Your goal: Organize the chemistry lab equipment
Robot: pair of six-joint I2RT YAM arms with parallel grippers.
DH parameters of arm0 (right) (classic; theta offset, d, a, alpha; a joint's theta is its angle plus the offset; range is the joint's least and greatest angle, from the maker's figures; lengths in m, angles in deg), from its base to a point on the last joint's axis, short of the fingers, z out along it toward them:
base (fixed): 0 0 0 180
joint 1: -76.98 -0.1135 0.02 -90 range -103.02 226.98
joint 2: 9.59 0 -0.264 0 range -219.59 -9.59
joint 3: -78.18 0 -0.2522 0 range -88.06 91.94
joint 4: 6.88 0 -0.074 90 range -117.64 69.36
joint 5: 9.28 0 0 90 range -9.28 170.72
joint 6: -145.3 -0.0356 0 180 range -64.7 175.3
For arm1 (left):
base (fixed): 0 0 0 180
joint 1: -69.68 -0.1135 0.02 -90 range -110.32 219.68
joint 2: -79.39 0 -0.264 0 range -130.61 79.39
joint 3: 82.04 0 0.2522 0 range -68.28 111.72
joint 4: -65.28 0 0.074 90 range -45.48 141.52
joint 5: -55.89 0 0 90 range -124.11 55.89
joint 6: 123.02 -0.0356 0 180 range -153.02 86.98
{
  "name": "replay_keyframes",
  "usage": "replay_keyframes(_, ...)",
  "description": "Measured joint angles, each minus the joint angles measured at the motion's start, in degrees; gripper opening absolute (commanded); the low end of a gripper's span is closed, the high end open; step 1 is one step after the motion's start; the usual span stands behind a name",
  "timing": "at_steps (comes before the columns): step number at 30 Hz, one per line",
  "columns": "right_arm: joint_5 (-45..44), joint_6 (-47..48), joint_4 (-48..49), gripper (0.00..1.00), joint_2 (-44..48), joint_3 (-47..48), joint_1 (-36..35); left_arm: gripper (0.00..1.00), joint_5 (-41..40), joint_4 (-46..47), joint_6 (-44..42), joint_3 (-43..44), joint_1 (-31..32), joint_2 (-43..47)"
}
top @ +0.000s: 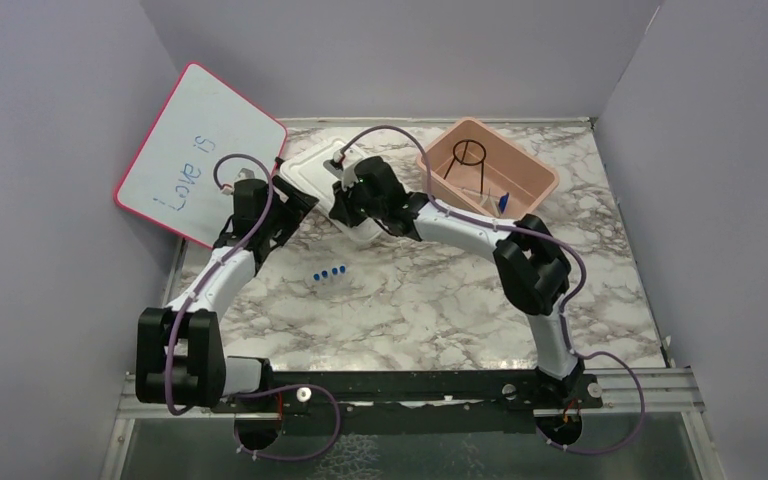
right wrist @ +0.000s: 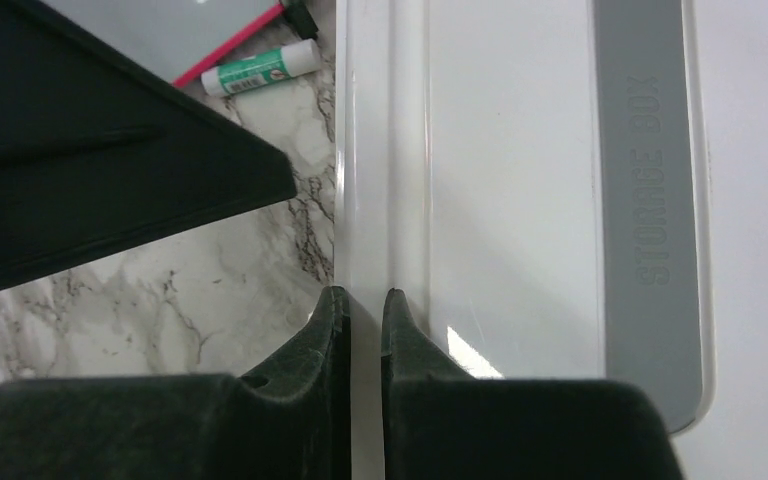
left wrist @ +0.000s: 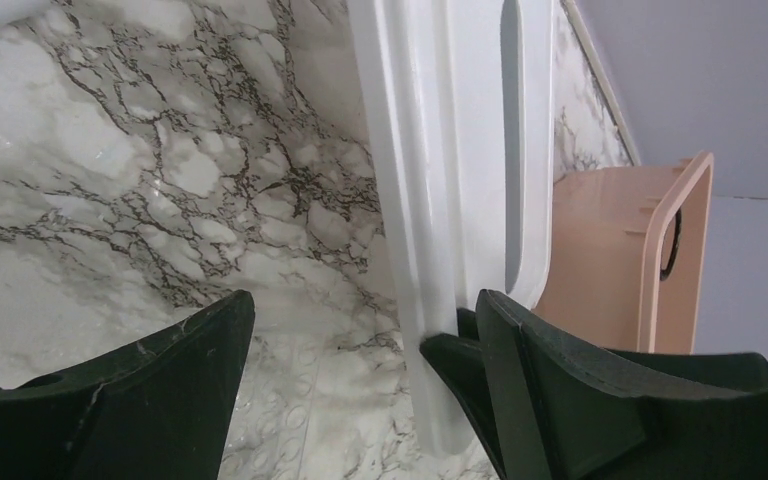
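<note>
**Both claws at the box lid, caps left waiting**

The left gripper (left wrist: 365,300) has its jaws wide apart, straddling the rim of the white lid (left wrist: 450,150). My guess is that it's there to share the hold. The blue caps (top: 328,273) lie in a row on the marble, nearer the bases than either claw, with nothing touching them. The right gripper (right wrist: 358,300) is pinched tight on that same rim, likely to shift the lid. Off to its right, the black ring stand (top: 470,152) sits in the pink bin (top: 543,185).
</note>
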Motion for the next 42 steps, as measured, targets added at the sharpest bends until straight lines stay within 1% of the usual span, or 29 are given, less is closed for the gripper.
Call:
replay_keyframes(5,3.3,-2.3,1.6,0.01,2.7,-2.4,0.1,0.85,1.4,8.5,2.7,-2.3,-0.2,-3.3)
replay_keyframes(7,4.2,-3.2,1.8,0.01,3.3,-3.5,0.3,0.83,1.8,11.6,3.3,-2.7,-0.2,-4.3)
replay_keyframes(11,6.1,-4.6,1.8,0.01,4.0,-4.7,0.4,0.73,3.0,18.3,4.3,-2.9,-0.3,-5.9)
replay_keyframes(17,9.0,-6.1,2.5,0.01,5.6,-6.1,0.4,0.55,4.7,22.8,5.9,-4.2,-0.3,-6.8)
replay_keyframes(21,10.9,-7.1,3.6,0.01,7.3,-7.4,0.5,0.38,5.8,23.9,7.0,-5.3,-0.3,-7.4)
replay_keyframes(25,12.0,-8.1,4.0,0.01,8.1,-7.9,0.6,0.16,7.0,25.0,7.8,-5.5,-0.3,-7.6)
replay_keyframes(26,12.3,-8.4,4.0,0.02,8.2,-8.1,0.7,0.1,7.3,25.8,8.4,-5.5,-0.3,-7.6)
replay_keyframes(27,12.4,-8.6,4.0,0.07,8.2,-8.3,0.6,0.04,7.9,26.4,8.9,-5.5,-0.3,-7.6)
replay_keyframes(28,12.4,-8.8,4.0,0.14,8.2,-8.5,0.6,0.0,8.3,26.6,8.6,-5.5,-0.2,-7.4)
replay_keyframes(29,12.4,-9.1,4.0,0.21,8.3,-8.6,0.6,0.0,8.6,26.5,8.5,-5.5,-0.2,-7.2)
replay_keyframes(30,12.4,-9.3,3.9,0.25,8.6,-8.6,0.7,0.0,8.7,26.4,8.5,-5.5,-0.3,-7.0)
replay_keyframes(32,12.0,-9.6,3.4,0.32,9.6,-8.8,0.7,0.0,9.1,26.4,8.6,-5.5,-0.3,-6.4)
replay_keyframes(34,11.6,-9.6,3.4,0.38,12.0,-10.2,0.6,0.0,9.4,26.1,8.1,-5.5,-0.2,-4.4)
replay_keyframes(37,10.1,-9.6,3.3,0.42,18.7,-12.9,0.7,0.0,9.3,25.3,7.2,-5.8,-0.3,-0.9)
replay_keyframes(42,4.7,-9.7,3.7,0.44,30.1,-13.3,1.5,0.0,9.7,24.2,6.7,-5.7,-0.4,4.8)
